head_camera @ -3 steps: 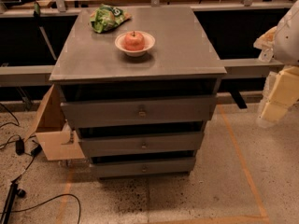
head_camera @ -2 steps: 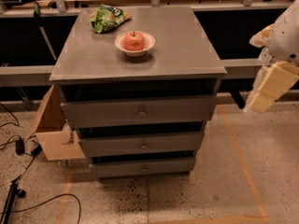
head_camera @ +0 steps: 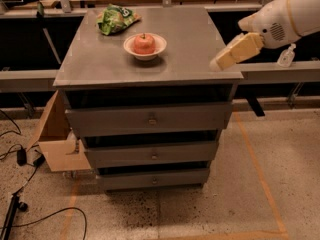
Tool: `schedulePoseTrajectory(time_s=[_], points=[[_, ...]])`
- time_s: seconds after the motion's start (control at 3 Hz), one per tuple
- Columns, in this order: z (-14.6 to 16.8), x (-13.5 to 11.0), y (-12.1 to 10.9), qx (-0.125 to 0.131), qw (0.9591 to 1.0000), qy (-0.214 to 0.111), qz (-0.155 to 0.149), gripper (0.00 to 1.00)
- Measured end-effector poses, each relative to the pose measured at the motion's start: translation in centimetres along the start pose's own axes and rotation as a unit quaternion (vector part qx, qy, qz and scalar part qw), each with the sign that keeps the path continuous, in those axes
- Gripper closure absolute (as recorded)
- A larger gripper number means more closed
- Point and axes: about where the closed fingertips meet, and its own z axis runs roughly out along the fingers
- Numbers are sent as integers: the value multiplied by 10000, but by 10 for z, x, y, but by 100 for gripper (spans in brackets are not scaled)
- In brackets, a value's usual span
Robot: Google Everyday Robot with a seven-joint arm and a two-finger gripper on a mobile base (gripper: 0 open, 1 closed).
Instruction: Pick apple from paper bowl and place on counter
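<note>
Gripper [head_camera: 223, 60]: cream-coloured, at the end of a white arm [head_camera: 290, 13] that enters from the upper right. It hangs tilted down and to the left over the right front corner of the counter [head_camera: 192, 39]. Whether it is spread or pressed together cannot be told; it holds nothing.

Apple [head_camera: 144, 43]: red-orange, stem up, sitting in the paper bowl [head_camera: 159, 43]. It is well apart from the gripper, with bare counter between them.

Paper bowl: white, shallow, near the counter's centre.

Green snack bag [head_camera: 116, 19]: crumpled, on the back left corner, just behind the bowl and not touching it. Its print is too small to read.

Counter: flat grey metal top over three grey drawers [head_camera: 150, 119], each with a small central pull.

Cardboard box [head_camera: 56, 136]: open, on the floor against the cabinet's left side.

Black cables [head_camera: 20, 156]: on the speckled floor at lower left.

Orange tape lines [head_camera: 256, 166]: on the floor at right.

Clear bottle [head_camera: 286, 57]: on the rail at far right, below the arm.
</note>
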Motion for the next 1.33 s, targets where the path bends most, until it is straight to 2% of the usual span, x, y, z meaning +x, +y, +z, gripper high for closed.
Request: schedulePoseTrajectory(time_s=[0.33,0.67,1.33], points=[[48,-38,-44,107,9941,-907,589,0],[52,-39,-43,95,9940,-916,594,0],[112,-57,-47,86,9890,-1278,741,0]])
